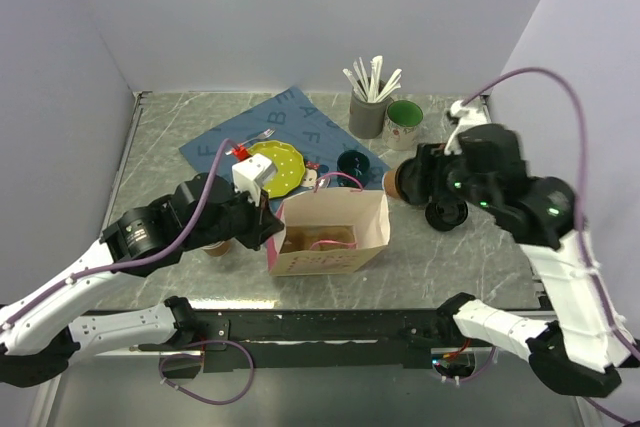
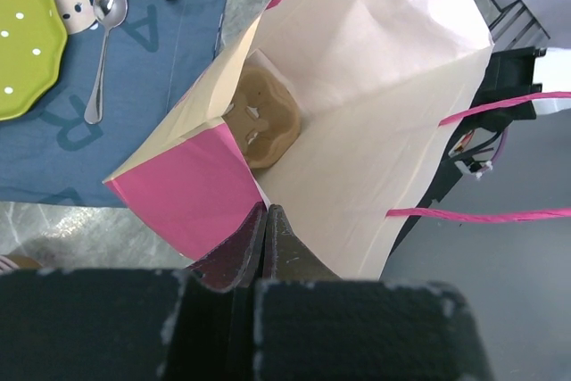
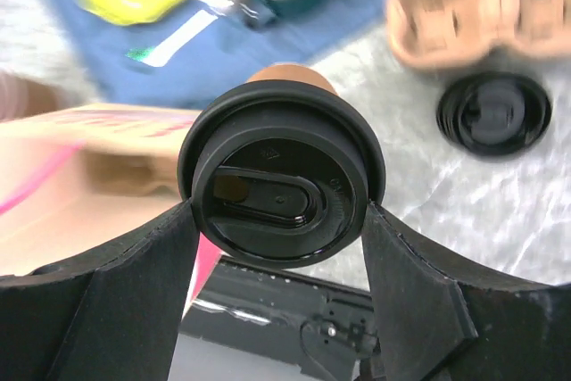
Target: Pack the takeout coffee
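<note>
right jaws clamp one coffee (image 3: 281,189) near one bag (image 1: 320,259)

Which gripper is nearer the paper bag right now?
Left. The left gripper is pinched on the paper bag at its left rim; the right gripper holds the takeout coffee beyond the bag's right edge.

Pale lavender walls (image 1: 300,7) closing in on three sides, a grey marbled tabletop (image 1: 165,137) lying between them — soft, even light falling across it, a pale metal strip (image 1: 126,152) running along its left edge.
</note>
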`<move>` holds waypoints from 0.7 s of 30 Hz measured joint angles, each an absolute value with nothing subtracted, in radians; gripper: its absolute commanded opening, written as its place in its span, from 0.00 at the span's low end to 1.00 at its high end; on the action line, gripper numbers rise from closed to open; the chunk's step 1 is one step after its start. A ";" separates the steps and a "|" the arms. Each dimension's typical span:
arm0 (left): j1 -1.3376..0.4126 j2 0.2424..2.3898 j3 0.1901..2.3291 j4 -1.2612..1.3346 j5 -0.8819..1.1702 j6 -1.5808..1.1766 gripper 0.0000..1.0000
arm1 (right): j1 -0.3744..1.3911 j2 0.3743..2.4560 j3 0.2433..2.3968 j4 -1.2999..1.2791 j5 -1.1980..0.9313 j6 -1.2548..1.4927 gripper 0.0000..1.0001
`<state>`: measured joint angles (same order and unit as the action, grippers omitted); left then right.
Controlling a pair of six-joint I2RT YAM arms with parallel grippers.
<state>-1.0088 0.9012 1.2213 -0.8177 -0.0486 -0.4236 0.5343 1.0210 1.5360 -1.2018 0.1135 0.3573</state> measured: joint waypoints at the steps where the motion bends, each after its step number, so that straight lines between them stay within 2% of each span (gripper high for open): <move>1: -1.008 0.906 1.221 -0.813 -0.048 -0.430 0.01 | 0.537 1.020 1.595 -1.216 0.098 0.334 0.54; 7: -0.998 0.942 1.222 -0.802 -0.048 -0.440 0.01 | 0.552 1.020 1.875 -1.254 -0.044 0.216 0.54; 10: -0.991 0.962 1.224 -0.801 -0.048 -0.440 0.01 | 0.554 1.013 1.938 -1.248 -0.151 0.187 0.54; 18: -0.968 0.988 1.256 -0.789 -0.023 -0.439 0.03 | 0.584 0.948 1.851 -1.225 -0.403 0.158 0.54; 19: -0.968 0.988 1.259 -0.788 -0.017 -0.439 0.04 | 0.601 0.949 1.830 -1.224 -0.403 0.156 0.54; 21: -0.967 0.988 1.261 -0.783 -0.009 -0.439 0.16 | 0.633 0.957 1.794 -1.224 -0.394 0.147 0.54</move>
